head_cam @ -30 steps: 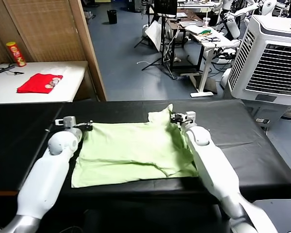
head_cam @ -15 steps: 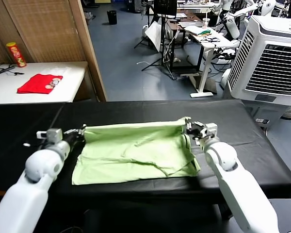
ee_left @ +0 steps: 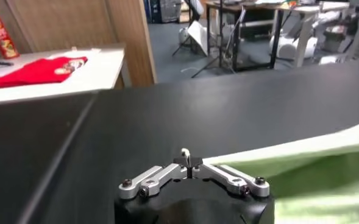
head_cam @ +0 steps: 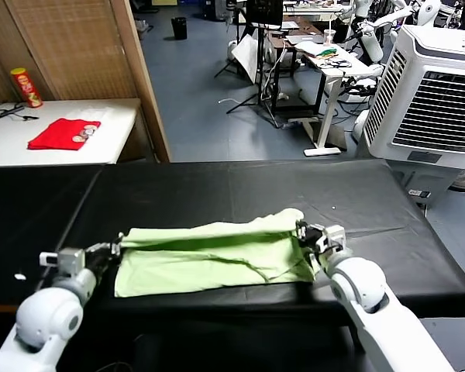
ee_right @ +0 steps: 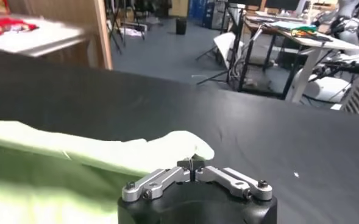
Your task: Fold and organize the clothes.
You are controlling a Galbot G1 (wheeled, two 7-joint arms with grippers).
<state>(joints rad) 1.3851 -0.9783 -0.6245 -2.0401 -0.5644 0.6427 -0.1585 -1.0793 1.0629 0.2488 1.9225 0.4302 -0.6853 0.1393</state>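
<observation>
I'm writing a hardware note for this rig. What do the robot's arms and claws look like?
Both arms have smooth, glossy white rounded shells. The left claw and right claw sit on grey-silver wrist blocks. In the wrist views, each claw shows silver metal link bars with dark screws on a black rounded base. No markings are visible.

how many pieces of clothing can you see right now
2. A pale light-green thin-cloth T-shirt lies on the black table, pinched at its far edge by the left gripper and right gripper. A small folded red garment sits on the white side table.
</observation>
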